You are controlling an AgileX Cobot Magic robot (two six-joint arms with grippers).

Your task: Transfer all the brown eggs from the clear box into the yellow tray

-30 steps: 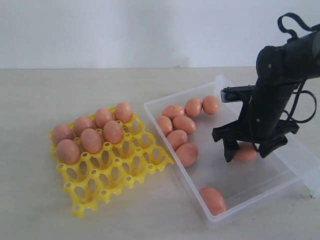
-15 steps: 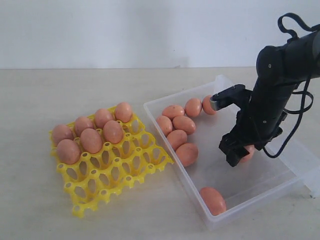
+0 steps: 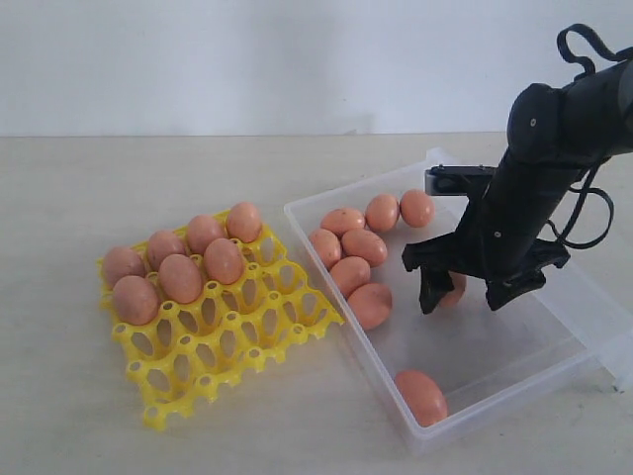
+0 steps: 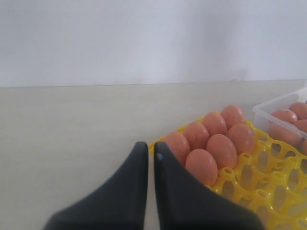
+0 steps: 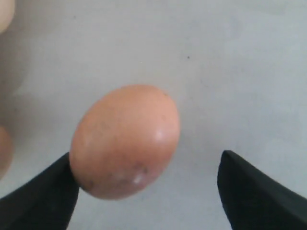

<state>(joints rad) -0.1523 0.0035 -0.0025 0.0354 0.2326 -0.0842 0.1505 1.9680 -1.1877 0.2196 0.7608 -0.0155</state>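
Right hand (image 3: 465,297) is hanging wide open inside the large clear plastic box (image 3: 514,346), straddling one matte orange-brown speckled egg (image 5: 124,141) without gripping it. That egg is lying close against one finger (image 5: 38,201) and well apart from the other, so a closing pinch is risking a shove, the egg rolling off or slipping out on the lift towards the bright yellow plastic grid tray (image 3: 247,336) at nine o'clock of the box. A cluster of eggs (image 3: 364,245) is sitting near, at ten o'clock of the hand, inviting a knock. Left hand (image 4: 151,148) is resting closed, empty.
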